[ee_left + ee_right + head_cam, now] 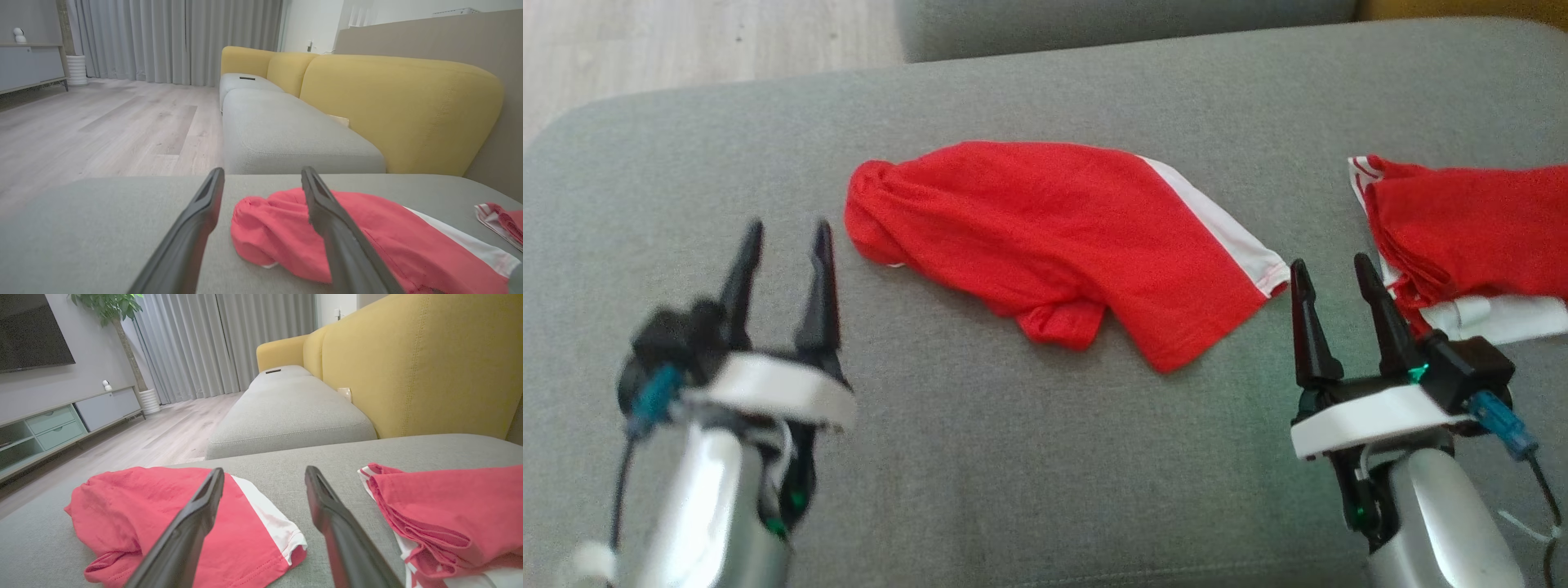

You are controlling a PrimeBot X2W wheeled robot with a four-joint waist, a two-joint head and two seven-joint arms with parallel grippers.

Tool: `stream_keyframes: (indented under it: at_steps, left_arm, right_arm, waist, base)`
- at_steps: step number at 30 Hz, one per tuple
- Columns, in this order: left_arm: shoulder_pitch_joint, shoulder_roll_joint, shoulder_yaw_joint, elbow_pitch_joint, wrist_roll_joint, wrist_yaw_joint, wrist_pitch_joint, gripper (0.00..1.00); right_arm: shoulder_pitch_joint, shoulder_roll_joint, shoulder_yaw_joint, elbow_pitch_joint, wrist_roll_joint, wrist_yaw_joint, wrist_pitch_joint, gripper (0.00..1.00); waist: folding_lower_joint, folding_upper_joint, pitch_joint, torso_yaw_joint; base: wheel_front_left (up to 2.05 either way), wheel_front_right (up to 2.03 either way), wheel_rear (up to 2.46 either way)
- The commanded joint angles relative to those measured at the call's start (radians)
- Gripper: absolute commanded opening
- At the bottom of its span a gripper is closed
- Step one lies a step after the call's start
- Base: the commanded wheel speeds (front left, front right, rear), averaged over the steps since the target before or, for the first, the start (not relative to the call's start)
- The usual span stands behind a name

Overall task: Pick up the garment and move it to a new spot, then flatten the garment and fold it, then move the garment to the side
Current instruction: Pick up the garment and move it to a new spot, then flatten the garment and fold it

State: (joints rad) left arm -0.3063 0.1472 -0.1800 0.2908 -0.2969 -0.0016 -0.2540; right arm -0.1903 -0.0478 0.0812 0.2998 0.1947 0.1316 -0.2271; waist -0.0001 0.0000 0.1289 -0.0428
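Note:
A red garment point(1054, 237) with a white stripe lies rumpled in the middle of the grey cushion point(1029, 474); it also appears in the left wrist view point(367, 241) and the right wrist view point(163, 514). My left gripper point(784, 233) hangs open to the garment's left, a short way from its bunched end, nothing between its fingers point(192, 228). My right gripper point(1331, 273) stands open just off the garment's white-striped right corner, with nothing in it either.
A second pile of red and white cloth point(1470, 245) lies at the cushion's right edge, close to my right gripper. Yellow backrests point(408, 359) rise behind, another grey seat point(286, 130) lies ahead, and wooden floor point(686, 41) is at the far left.

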Motion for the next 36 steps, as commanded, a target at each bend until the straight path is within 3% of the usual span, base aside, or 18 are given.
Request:
stream_keyframes:
  at_steps: [1, 6, 17, 25, 36]
  left_arm:
    - [0.024, -0.002, 0.045, -0.075, 0.024, -0.012, -0.008, 1.0]
    - [0.124, -0.063, 0.051, -0.15, 0.057, -0.049, -0.008, 1.0]
    - [0.082, -0.092, 0.016, -0.132, 0.08, -0.086, -0.008, 1.0]
    - [0.046, -0.096, -0.045, -0.118, 0.053, -0.094, -0.008, 1.0]
    - [0.009, -0.097, -0.118, -0.127, 0.007, -0.064, -0.008, 1.0]
  right_arm:
    - [-0.008, -0.002, 0.017, -0.029, 0.007, -0.001, 0.002, 1.0]
    - [-0.006, -0.002, 0.006, -0.033, -0.003, -0.001, 0.012, 1.0]
    - [-0.175, -0.047, 0.023, -0.019, 0.002, -0.001, 0.148, 1.0]
    - [-0.419, -0.17, 0.071, 0.203, 0.115, -0.001, 0.385, 1.0]
    - [-0.604, -0.356, 0.313, 0.43, 0.278, -0.001, 0.542, 1.0]
  waist:
    - [0.0001, 0.0, -0.015, 0.015]
    - [0.0001, 0.0, -0.013, 0.054]
    - [0.0001, 0.0, 0.062, 0.156]
    - [0.0001, 0.0, 0.144, 0.251]
    - [0.0001, 0.0, 0.206, 0.336]
  base:
    - [0.0, 0.0, 0.0]
    - [0.0, 0.0, 0.0]
    - [0.0, 0.0, 0.0]
    - [0.0, 0.0, 0.0]
    - [0.0, 0.0, 0.0]
